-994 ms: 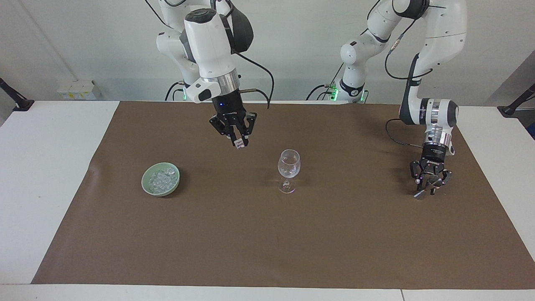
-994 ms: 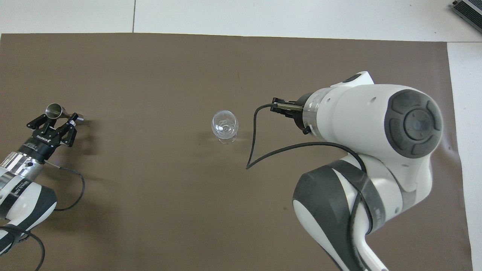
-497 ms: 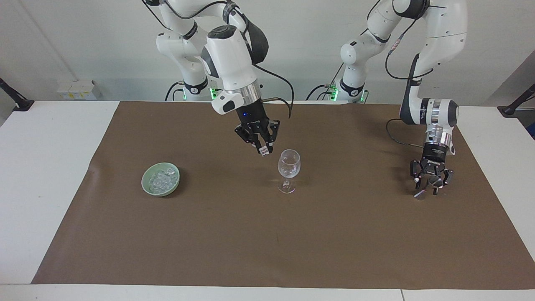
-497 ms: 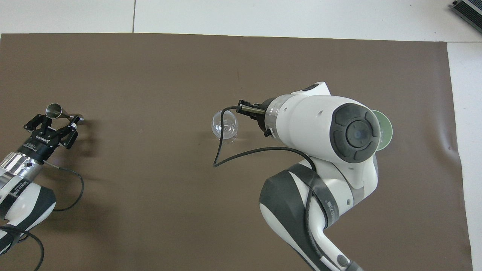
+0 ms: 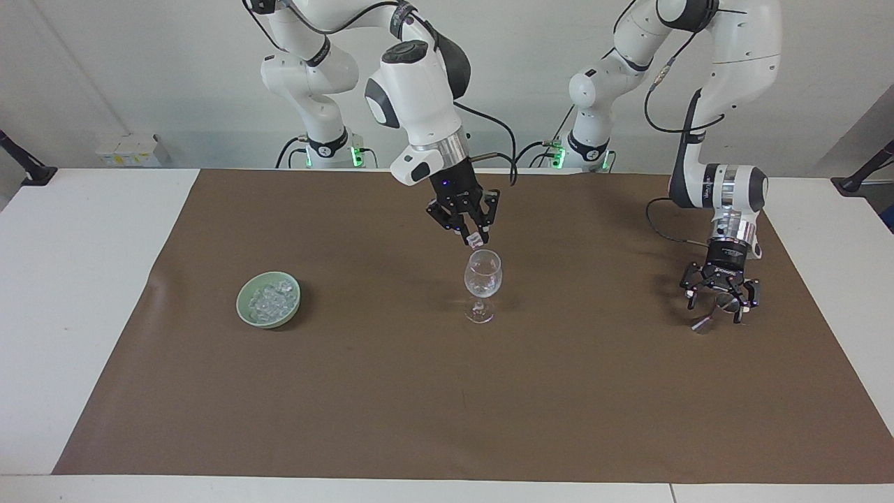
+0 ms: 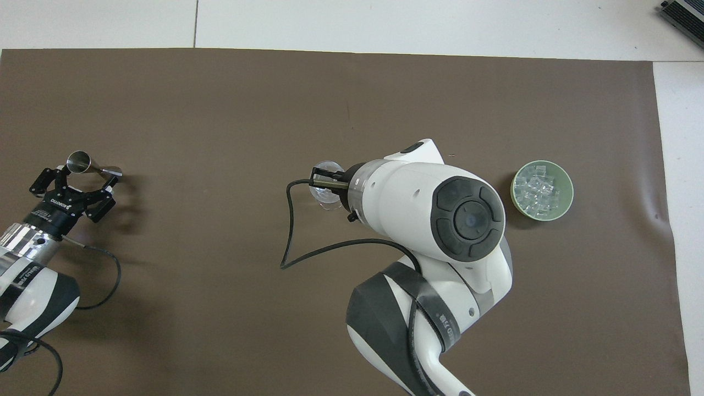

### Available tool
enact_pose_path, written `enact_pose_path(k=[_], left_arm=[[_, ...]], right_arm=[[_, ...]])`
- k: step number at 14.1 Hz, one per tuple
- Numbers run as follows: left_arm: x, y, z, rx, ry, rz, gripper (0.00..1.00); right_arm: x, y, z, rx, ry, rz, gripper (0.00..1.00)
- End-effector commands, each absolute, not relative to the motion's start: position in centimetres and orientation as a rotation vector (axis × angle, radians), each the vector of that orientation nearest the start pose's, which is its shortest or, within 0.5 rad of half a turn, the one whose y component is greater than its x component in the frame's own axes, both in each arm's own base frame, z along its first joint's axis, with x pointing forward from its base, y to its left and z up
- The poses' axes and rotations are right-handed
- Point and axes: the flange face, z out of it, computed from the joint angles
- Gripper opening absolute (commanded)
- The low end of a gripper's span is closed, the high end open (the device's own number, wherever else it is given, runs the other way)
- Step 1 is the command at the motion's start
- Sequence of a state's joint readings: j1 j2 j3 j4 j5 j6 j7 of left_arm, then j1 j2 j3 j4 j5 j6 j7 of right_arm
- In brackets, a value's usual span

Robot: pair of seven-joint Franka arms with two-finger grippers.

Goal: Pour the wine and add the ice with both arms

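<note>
The right claw point(image 5: 474, 239) hangs right above the rim of the wine glass point(image 5: 482, 283), fingers pinched narrow on a single ice cube point(image 5: 475, 242), a small whitish chunk showing at the fingertips, just clear of the glass mouth and not touching it. From overhead the right arm's black claw covers part of that glass point(image 6: 325, 190), so only part of the bowl and foot peeks out beside the black cable. The glass is clear, stemmed, standing upright on its round foot near the middle of the brown mat point(image 5: 447, 391), and whether anything is in it I can't tell. Out toward the right arm's end of the desk point(image 5: 77, 279) sits the pale green bowl point(image 5: 269, 299), round and shallow, heaped with the rest of the ice point(image 6: 539, 190), glassy glinting cubes, well apart from the glass. Over at the left arm's end, the left claw point(image 5: 719, 304) is low over the mat with its fingers spread around a small shiny metal jigger point(image 6: 81, 161); whether they actually touch it I cannot tell. Nothing stands between the right claw and the glass. The mat lies smooth and matte, with a slight ripple at the edge near the bowl, over the white desk.
</note>
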State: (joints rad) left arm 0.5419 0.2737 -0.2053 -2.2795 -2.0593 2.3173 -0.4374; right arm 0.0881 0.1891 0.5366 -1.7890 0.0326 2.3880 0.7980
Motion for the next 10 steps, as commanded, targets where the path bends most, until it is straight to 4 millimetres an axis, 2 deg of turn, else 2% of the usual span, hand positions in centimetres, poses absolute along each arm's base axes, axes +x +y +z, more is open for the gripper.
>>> enact_pose_path(k=[1,8,10], left_arm=[[50.7,16.3,24.2,0.492,1.849,-0.258,1.0],[49.7,15.6,27.1,0.501,1.874,-0.213,1.0],[49.8,14.9,28.0,0.502,1.881,-0.212,1.0]], right_arm=[[54.2,36.6,49.1,-2.713,0.305,-0.371,0.0],[54.3,37.2,49.1,-2.719,0.22,-0.479,0.0],[54.7,37.7,47.9,-2.713,0.214,-0.473,0.0]])
